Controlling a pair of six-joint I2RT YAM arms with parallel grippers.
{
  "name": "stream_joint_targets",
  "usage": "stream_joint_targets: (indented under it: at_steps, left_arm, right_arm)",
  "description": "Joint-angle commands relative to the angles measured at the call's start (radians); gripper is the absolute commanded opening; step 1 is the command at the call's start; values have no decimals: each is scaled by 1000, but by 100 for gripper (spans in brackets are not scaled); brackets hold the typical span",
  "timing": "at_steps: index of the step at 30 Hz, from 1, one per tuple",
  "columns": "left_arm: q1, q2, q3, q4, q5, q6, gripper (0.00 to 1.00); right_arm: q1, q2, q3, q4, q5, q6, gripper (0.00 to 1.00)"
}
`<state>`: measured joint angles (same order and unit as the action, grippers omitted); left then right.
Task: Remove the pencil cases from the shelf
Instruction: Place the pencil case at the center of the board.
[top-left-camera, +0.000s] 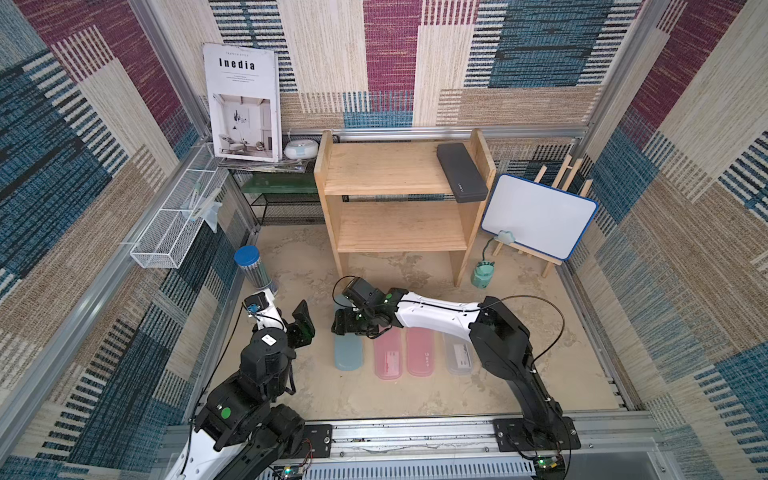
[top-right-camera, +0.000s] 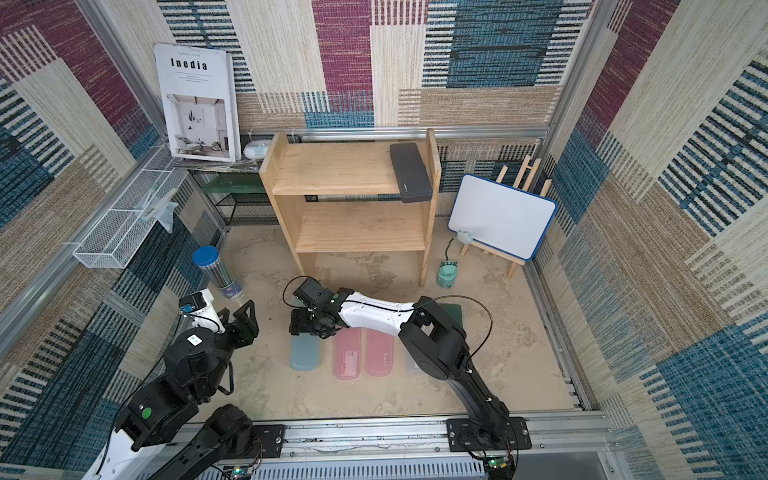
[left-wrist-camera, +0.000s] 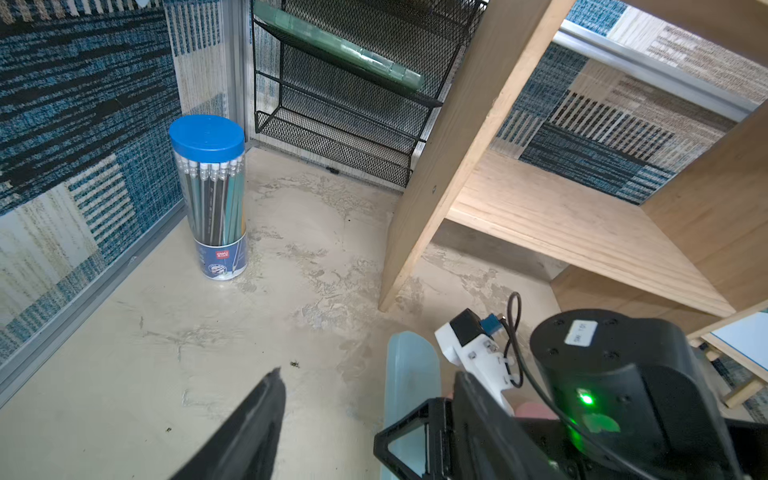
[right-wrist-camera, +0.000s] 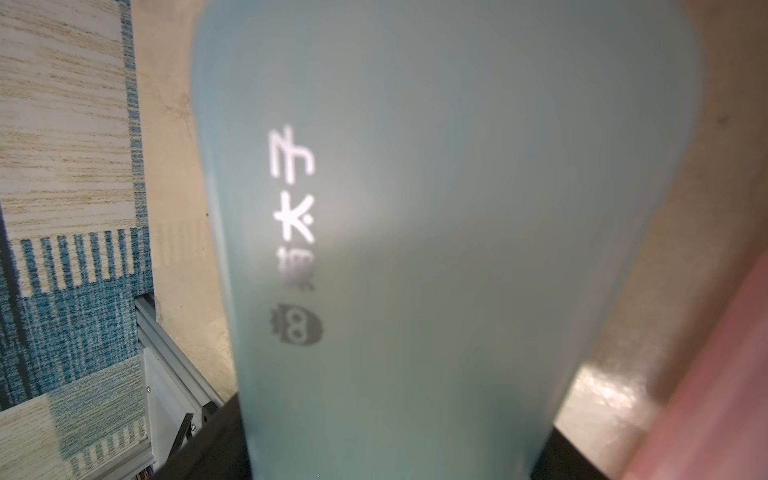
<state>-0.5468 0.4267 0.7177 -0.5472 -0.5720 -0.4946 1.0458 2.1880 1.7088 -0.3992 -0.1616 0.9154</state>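
Left fingers (left-wrist-camera: 249, 428) spread, empty; right fingers (right-wrist-camera: 208, 453) pinch the light blue case (right-wrist-camera: 415, 208); black case (top-left-camera: 461, 172) lies on the shelf (top-left-camera: 386, 168).

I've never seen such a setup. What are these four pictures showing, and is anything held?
Two robot arms with grippers work at a table. Two pictures look down from overhead; the other two come from cameras on the wrists. A light blue case, two pink cases and a frosted clear case lie in a row on the table; a black case lies on the wooden shelf. The right gripper is closed on the light blue case; the left gripper is open and empty.
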Motion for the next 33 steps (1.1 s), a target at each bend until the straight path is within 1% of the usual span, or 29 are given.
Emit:
stream_joint_targets:
  at_steps: [1, 9, 11, 12, 15, 19, 22, 25, 28, 30, 33]
  left_arm:
    - [1, 7, 2, -2, 11, 2, 68]
    - [1, 11, -4, -15, 20, -1, 69]
    - [1, 11, -3, -16, 22, -1, 70]
    - [2, 13, -4, -16, 22, -1, 70]
    - [1, 15, -4, -15, 25, -7, 72]
    - [1, 23, 16, -11, 37, -23, 75]
    - [2, 34, 56, 3, 63, -29, 77]
    - [1, 57, 129, 40, 127, -38, 79]
    - [2, 122, 213, 113, 244, -59, 82]
    - [3, 197, 277, 159, 340, -88, 84]
    - [4, 324, 365, 233, 501, -134, 86]
  right_arm:
    - [2, 30, 29, -42, 11, 8, 80]
    - [5, 55, 17, -49, 21, 23, 84]
    - [6, 59, 27, -55, 22, 16, 88]
    - [7, 61, 33, -61, 25, 14, 92]
    - [10, 57, 42, -67, 28, 4, 99]
    - [13, 36, 58, -81, 41, -19, 99]
    - [13, -27, 67, -85, 80, -69, 99]
    - [13, -144, 65, -102, 194, -145, 99]
    - [12, -296, 17, -124, 383, -224, 99]
    - [13, -411, -56, -138, 541, -236, 99]
    - [12, -577, -191, -121, 722, -296, 99]
